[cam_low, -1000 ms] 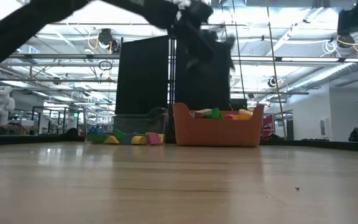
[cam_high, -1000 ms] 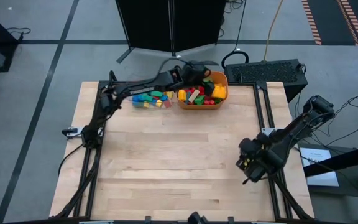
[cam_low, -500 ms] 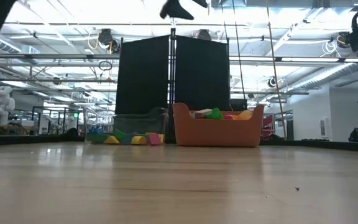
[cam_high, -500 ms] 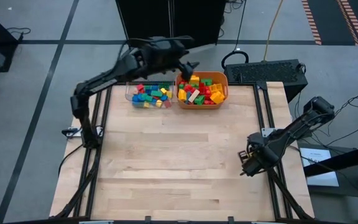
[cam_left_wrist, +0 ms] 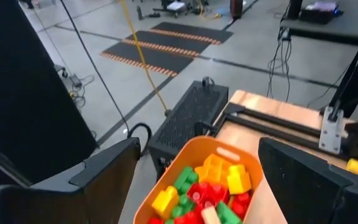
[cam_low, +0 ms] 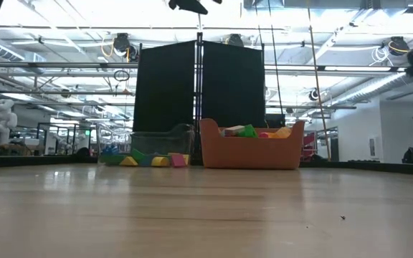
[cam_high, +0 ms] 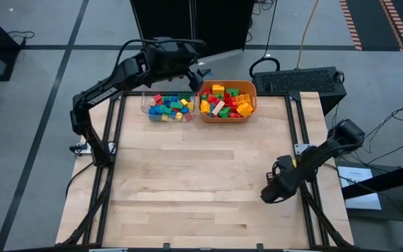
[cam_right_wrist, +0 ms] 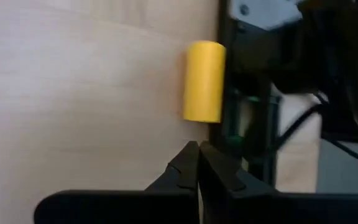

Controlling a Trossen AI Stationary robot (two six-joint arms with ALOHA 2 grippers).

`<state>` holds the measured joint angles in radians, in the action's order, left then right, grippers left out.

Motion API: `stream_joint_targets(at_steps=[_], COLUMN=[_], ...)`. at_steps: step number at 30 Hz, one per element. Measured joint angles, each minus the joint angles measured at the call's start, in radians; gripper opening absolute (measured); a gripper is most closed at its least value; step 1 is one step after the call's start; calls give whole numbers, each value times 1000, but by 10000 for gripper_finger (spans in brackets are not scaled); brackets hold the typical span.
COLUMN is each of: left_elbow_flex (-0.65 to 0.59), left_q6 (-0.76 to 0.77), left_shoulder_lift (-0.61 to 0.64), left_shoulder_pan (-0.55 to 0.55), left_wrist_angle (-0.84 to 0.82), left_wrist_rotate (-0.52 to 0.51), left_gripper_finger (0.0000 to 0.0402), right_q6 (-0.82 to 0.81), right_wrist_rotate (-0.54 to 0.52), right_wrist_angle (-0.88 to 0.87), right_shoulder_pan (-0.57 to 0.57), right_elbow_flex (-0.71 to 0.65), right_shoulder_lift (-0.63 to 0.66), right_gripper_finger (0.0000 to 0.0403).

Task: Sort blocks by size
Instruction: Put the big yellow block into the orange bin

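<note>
No text, label, brand, number or sign can be read on anything shown in any of the views.

Most of the table (cam_high: 187, 182) lies open across the frame's middle and lower left. Only the orange tub (cam_high: 227, 115) and clear tray (cam_high: 146, 105) crowd the top edge, side by side.

Glossy plastic blocks (cam_high: 224, 102) fill a smooth orange plastic tub (cam_high: 252, 89) on the matt pale wood table (cam_high: 187, 175).
</note>
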<state>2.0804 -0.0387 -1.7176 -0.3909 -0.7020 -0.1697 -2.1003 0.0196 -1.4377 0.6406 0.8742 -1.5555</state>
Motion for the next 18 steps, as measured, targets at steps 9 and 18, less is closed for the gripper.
stream_joint_targets(at_steps=[9,18], left_elbow_flex=[0,0], left_q6=[-50,-56], left_shoulder_lift=[0,0], left_shoulder_pan=[-1,-4], left_wrist_angle=[-59,-60], left_wrist_rotate=[0,0], left_gripper_finger=[338,338], right_q6=[-14,-5], right_wrist_rotate=[39,69], right_wrist_angle=[-49,-6], right_shoulder_pan=[-8,-45], right_elbow_flex=[0,-61], right_shoulder_lift=[-140,-209], right_gripper_finger=[0,0])
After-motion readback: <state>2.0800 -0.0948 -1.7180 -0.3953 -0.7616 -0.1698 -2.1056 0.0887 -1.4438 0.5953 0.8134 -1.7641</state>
